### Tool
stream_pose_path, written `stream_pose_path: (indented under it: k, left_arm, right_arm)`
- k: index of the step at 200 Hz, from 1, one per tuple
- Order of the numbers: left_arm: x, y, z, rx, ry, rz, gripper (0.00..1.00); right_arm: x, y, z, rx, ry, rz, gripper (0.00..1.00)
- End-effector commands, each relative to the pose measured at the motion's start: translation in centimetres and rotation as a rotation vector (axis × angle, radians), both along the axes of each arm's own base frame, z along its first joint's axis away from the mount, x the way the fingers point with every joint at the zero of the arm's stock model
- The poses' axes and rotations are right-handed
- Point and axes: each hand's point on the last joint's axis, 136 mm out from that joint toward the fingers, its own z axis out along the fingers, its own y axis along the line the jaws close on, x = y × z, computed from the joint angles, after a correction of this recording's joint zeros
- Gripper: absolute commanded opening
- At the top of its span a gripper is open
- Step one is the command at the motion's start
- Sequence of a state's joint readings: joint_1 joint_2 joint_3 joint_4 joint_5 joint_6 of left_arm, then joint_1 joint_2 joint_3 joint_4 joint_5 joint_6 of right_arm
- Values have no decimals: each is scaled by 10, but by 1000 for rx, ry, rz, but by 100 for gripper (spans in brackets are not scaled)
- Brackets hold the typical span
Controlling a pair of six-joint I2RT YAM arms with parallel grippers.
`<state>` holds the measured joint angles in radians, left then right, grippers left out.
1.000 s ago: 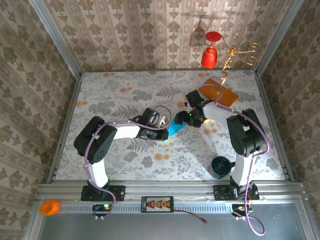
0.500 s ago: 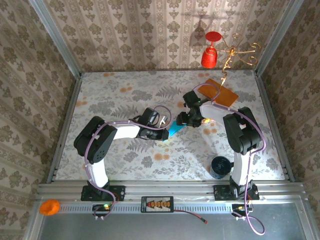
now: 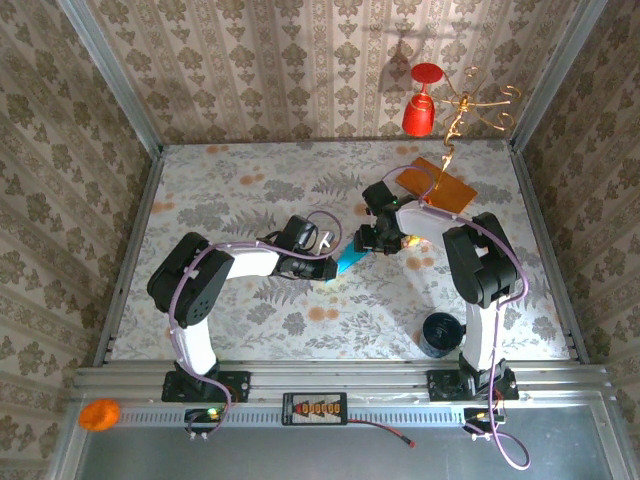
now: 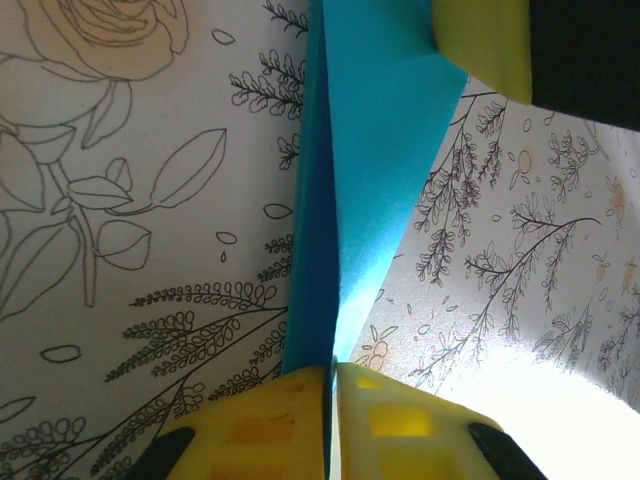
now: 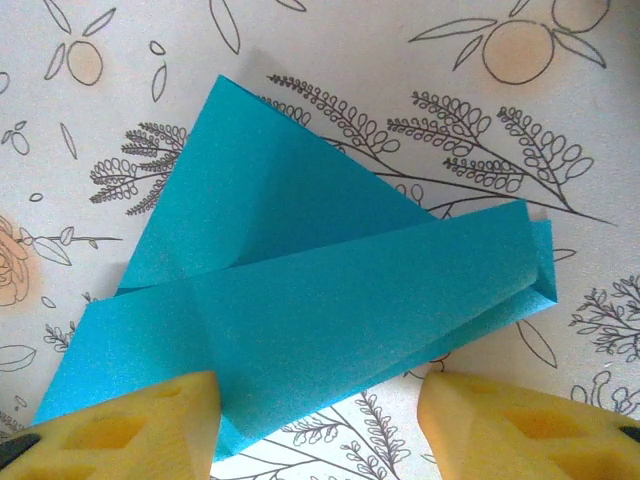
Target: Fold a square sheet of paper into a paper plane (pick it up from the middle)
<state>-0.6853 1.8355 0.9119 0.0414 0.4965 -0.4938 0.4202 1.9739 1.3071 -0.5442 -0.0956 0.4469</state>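
Note:
The square sheet of paper [image 3: 350, 260] is teal-blue and folded into a pointed, plane-like shape with layered flaps [image 5: 320, 290], lying mid-table. My left gripper [image 3: 326, 268] is shut on one end of it; in the left wrist view the yellow fingertips [image 4: 400, 425] pinch the paper's edge [image 4: 365, 140], which runs away from them and stands up on edge. My right gripper [image 3: 368, 240] is at the paper's other end. Its jaws are open, one yellow fingertip [image 5: 125, 430] against the paper's lower edge and the other [image 5: 525, 430] well apart over bare table.
An orange card [image 3: 440, 183] lies at the back right of the floral table. A dark cup [image 3: 438, 333] stands by the right arm's base. A red cup [image 3: 423, 110] and a gold wire hook [image 3: 470, 105] hang on the back wall.
The right gripper has shifted slightly left and back over the paper and its jaws have narrowed. The paper looks slimmer from above. The left gripper has held still.

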Motion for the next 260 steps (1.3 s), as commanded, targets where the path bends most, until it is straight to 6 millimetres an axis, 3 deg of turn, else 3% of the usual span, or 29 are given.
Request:
stream_pose_path:
  k: [1,61,98,167,260]
  left_arm:
    - [-8,13,-14,49,40,-4,13]
    - [-4,12,4,33,0,-12,18]
    - [-8,17,-1,48,12,-5,20]
    - [-3,14,14,28,-21,3,21]
    - [11,15,40,85,-161,28,44]
  right_arm:
    - [-23,-18,-49,-115,118,14,59]
    - [-25,-18,-52,-120,138,14,60]
    - [-25,-18,-53,-121,141,11,60]
    - [-26,-18,-56,-129,159,14,60]
    - [-22,-12,-49,-99,168,7,61]
